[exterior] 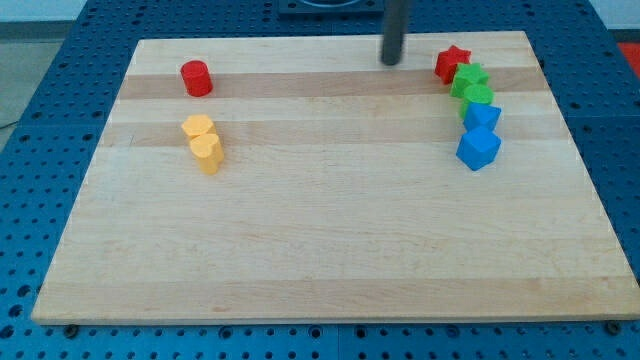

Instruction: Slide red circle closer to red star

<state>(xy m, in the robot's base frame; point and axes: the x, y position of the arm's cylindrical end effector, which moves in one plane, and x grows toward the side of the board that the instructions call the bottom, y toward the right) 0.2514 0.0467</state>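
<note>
The red circle (196, 78) stands at the far left of the wooden surface (330, 250), near the view's top, above two yellow blocks (203, 143). My tip (391, 60) is well apart from it, just left of the red star (451, 64). There is no gripper to open or close, and I judge the tip must go around to the circle's left to push it rightward.

1. This is a robotics lab or test bench, not a home or shop.
2. A blue perforated base plate (40, 130) with a regular grid of mounting holes lies under everything, the kind used for fixing equipment.
3. A plain wooden board (330, 220) sits on it as a bounded work surface.
4. A dark rod comes down from the view's top, ending in my tip (391, 62) near the board's far edge.
5. Small coloured blocks, like the red circle (196, 78) and the red star (452, 64), serve as test pieces.
</note>
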